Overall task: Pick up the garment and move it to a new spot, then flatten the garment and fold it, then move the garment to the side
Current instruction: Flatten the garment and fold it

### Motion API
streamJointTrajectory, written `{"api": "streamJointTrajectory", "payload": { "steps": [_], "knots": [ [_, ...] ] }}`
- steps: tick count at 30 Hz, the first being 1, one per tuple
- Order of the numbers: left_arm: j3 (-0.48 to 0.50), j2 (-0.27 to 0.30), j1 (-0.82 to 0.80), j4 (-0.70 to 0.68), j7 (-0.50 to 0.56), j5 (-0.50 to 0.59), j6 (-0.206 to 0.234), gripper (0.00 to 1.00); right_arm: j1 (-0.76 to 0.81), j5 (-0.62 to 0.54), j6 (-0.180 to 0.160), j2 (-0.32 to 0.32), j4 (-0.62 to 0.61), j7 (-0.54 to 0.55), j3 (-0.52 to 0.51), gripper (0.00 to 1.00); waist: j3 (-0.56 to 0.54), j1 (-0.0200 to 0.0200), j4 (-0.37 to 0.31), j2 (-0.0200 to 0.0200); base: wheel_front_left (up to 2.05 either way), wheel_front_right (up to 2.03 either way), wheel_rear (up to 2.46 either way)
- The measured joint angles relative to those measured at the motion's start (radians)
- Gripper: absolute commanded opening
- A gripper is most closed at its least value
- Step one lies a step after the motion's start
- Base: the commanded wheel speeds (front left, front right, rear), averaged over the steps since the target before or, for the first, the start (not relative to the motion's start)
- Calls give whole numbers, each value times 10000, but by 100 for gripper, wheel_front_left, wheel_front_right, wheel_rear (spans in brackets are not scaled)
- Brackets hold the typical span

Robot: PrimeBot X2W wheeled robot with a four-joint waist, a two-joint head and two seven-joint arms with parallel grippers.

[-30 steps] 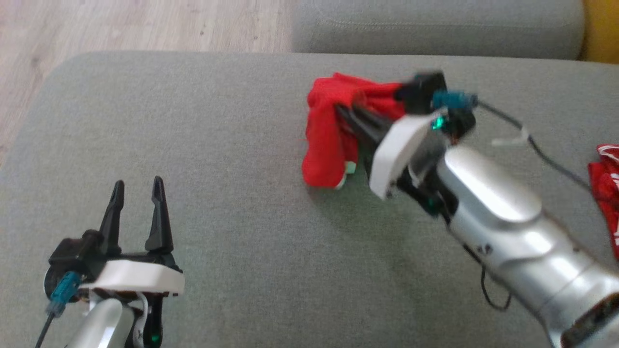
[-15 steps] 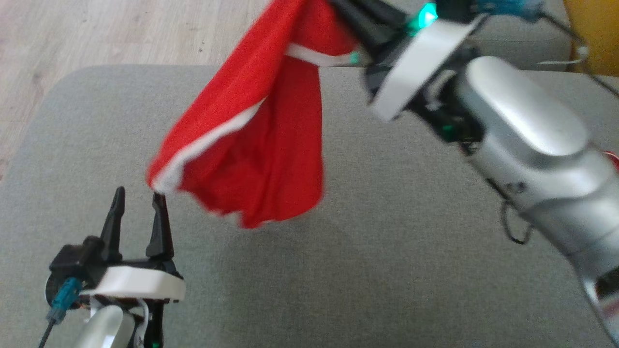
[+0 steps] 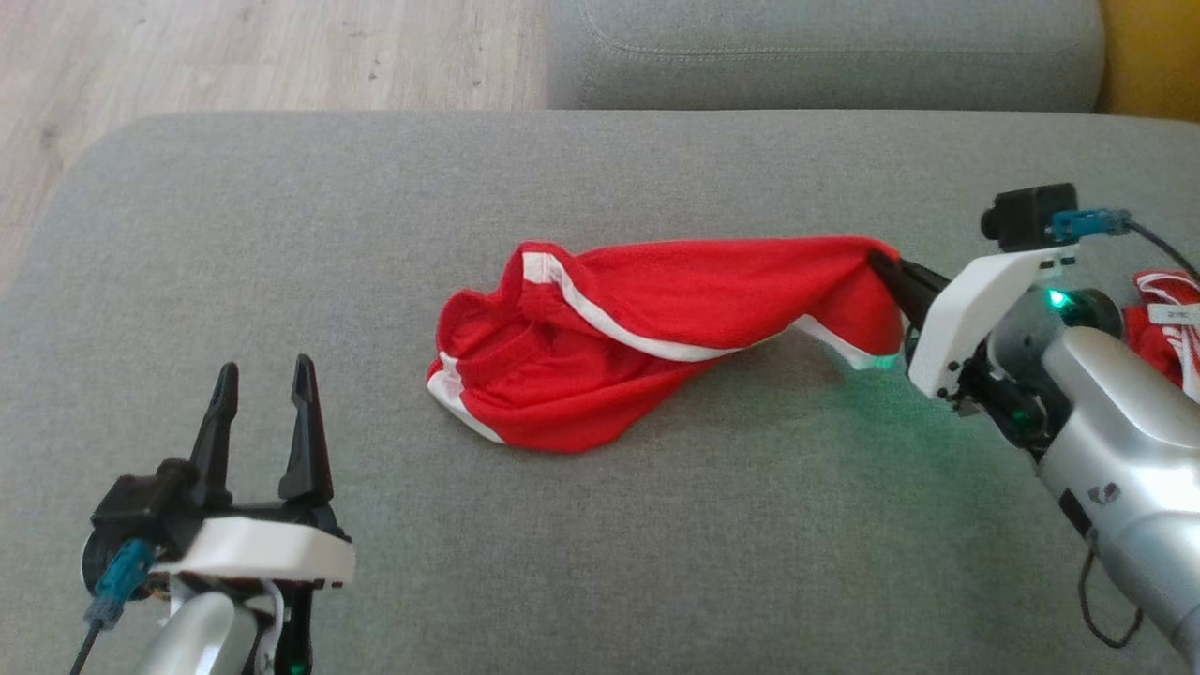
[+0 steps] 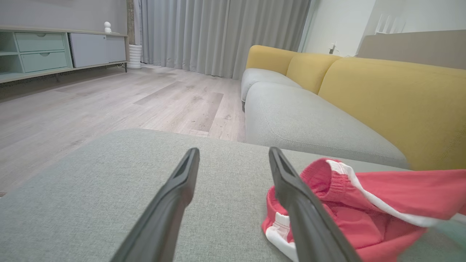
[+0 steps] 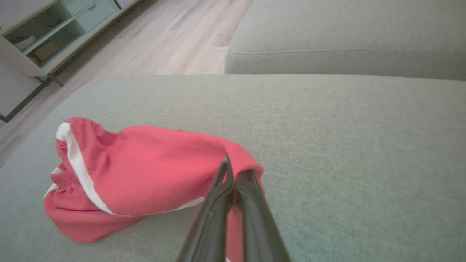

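Two grippers are seen over a grey sofa cushion [image 3: 281, 234]. The right gripper [image 3: 892, 272] is clenched on one end of the red shorts [image 3: 656, 319]; in the right wrist view its two dark fingers are pressed together with a pinch of cloth caught between them. That end is held slightly raised off the cushion. The rest of the shorts is laid on the cushion, stretched away from the right gripper's fingertips toward the left gripper's side. The elastic waistband [image 3: 480, 323] and a white side stripe [image 3: 609, 325] are found at the end farthest from the right gripper, bunched and rumpled. The left gripper [image 3: 264, 375] is released, its fingers spread wide with nothing between them. The shorts are lying ahead of it and off to its right, near but not touched. A second red garment [image 3: 1162, 319] is partly seen just behind the right gripper's wrist. A wooden floor [image 3: 234, 47] and another grey seat cushion [image 3: 825, 47] are seen beyond the fingertips of both grippers.
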Motion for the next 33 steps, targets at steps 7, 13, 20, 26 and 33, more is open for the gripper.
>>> {"api": "streamJointTrajectory", "payload": {
  "steps": [7,13,20,26,33],
  "knots": [
    [-52,0,-37,10,0,0,-2,100,-10,-249,-2,184,915,-224,-318,100,39,0,-98,0,0,0,0],
    [-73,0,-37,94,0,0,-2,100,-329,-982,-2,236,617,-1607,-610,100,-138,-1,-161,0,0,0,0],
    [-98,-2,-17,134,-2,-35,0,100,699,-2094,-2,151,-527,-2966,-1072,100,-416,0,-227,0,0,0,0],
    [-67,-2,270,173,-90,-63,2,100,2976,-3783,-2,326,-1336,-3866,-2824,100,-572,-1,-348,0,0,0,0],
    [-40,-4,606,186,-165,-63,109,100,5463,-5962,-2,1615,-3277,-3407,-5509,100,-717,-1,-595,0,0,0,0]
  ]
}}
